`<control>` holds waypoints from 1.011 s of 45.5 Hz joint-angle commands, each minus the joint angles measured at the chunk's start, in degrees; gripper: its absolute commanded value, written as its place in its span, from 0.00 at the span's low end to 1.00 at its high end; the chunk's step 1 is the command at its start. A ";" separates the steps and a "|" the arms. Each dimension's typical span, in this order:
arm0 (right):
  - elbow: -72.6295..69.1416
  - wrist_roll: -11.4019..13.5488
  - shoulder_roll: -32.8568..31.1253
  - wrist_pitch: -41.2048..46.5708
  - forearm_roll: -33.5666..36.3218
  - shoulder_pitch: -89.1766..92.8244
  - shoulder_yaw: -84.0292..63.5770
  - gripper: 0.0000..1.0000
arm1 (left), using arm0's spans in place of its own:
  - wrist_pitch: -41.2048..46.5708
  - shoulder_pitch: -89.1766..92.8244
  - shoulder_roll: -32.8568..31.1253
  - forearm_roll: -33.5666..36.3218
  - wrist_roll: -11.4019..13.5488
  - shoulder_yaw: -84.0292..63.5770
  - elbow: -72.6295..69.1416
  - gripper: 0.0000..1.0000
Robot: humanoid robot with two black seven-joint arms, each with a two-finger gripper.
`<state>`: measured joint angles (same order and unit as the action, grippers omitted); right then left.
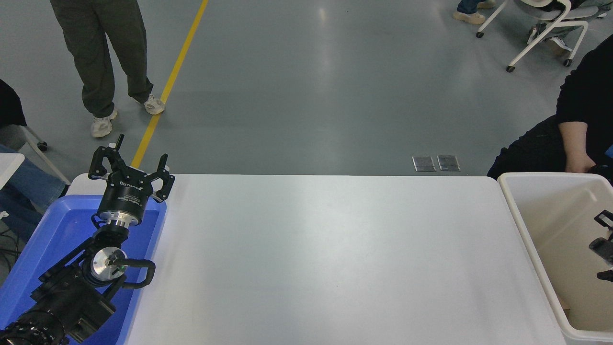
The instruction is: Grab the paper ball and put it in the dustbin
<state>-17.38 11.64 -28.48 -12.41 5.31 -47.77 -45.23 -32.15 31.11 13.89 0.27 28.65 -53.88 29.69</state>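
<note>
The dustbin [519,218], a large off-white tub with cream inner walls, stands at the table's right end. My right gripper [603,246] comes in from the right edge above the tub's inside. Only its front part shows, with the fingers spread and nothing between them. The paper ball is not in view. My left gripper [131,165] is parked at the lower left over the blue tray, open and empty.
A blue plastic tray [52,235] lies at the table's left end under the left arm. A person in black sits just behind the dustbin [574,139]. Another person stands on the floor at the far left [103,62]. A small tan scrap [564,303] lies in the dustbin's corner.
</note>
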 commanded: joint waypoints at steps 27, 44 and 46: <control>-1.52 -0.30 1.50 0.55 -0.03 0.13 5.94 1.00 | -0.02 0.00 0.00 -0.01 0.00 0.00 0.02 0.98; -3.00 -0.65 0.88 0.55 -0.03 -9.88 6.56 1.00 | -0.02 0.00 0.00 -0.01 0.00 0.00 0.02 0.98; -4.67 -0.65 0.27 0.55 -0.12 -12.69 6.03 1.00 | -0.02 0.00 0.00 -0.01 0.00 0.00 0.02 0.98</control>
<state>-19.17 11.09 -27.19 -11.90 5.27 -52.33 -39.17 -32.15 31.11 13.89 0.26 28.66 -53.88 29.71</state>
